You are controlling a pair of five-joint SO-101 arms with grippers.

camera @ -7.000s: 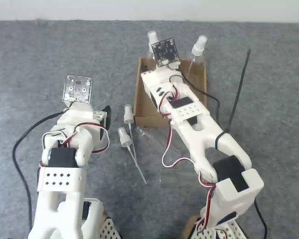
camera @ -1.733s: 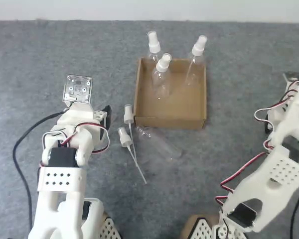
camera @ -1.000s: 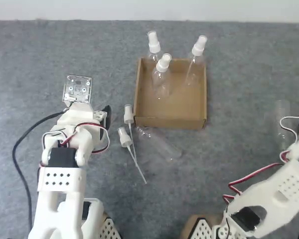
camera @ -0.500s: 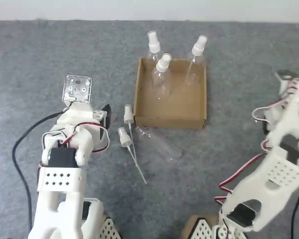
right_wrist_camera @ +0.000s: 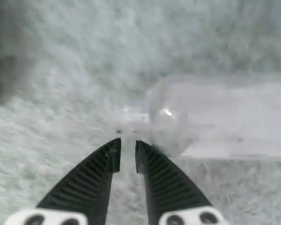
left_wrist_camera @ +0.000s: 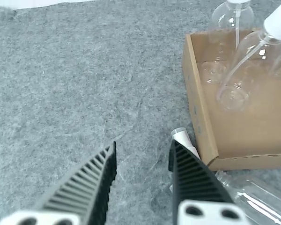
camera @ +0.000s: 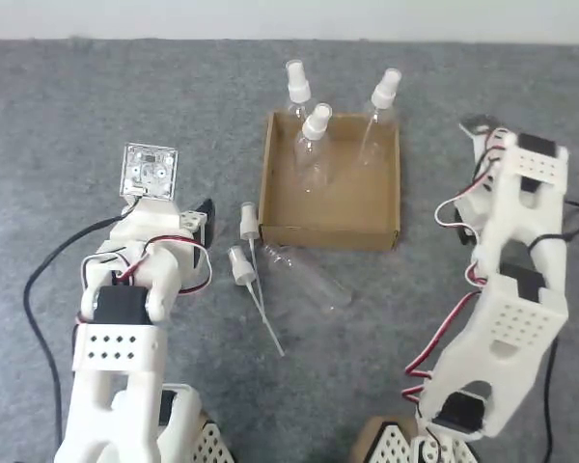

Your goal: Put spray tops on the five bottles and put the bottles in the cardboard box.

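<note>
The left gripper (left_wrist_camera: 143, 147) is released, fingers spread with nothing between them, above the grey worktop (camera: 96, 96) beside the cardboard box (camera: 333, 234), in which three bottles (camera: 314, 145) with tops on stand upright. Two loose spray tops (camera: 239, 262) and one bare bottle (camera: 304, 275) lie on the worktop just in front of the box's near left corner. The right gripper (right_wrist_camera: 126, 140), out to the box's right, is clenched to a thin slit, grasping nothing, its tips just short of a clear bottle (right_wrist_camera: 210, 117).
</note>
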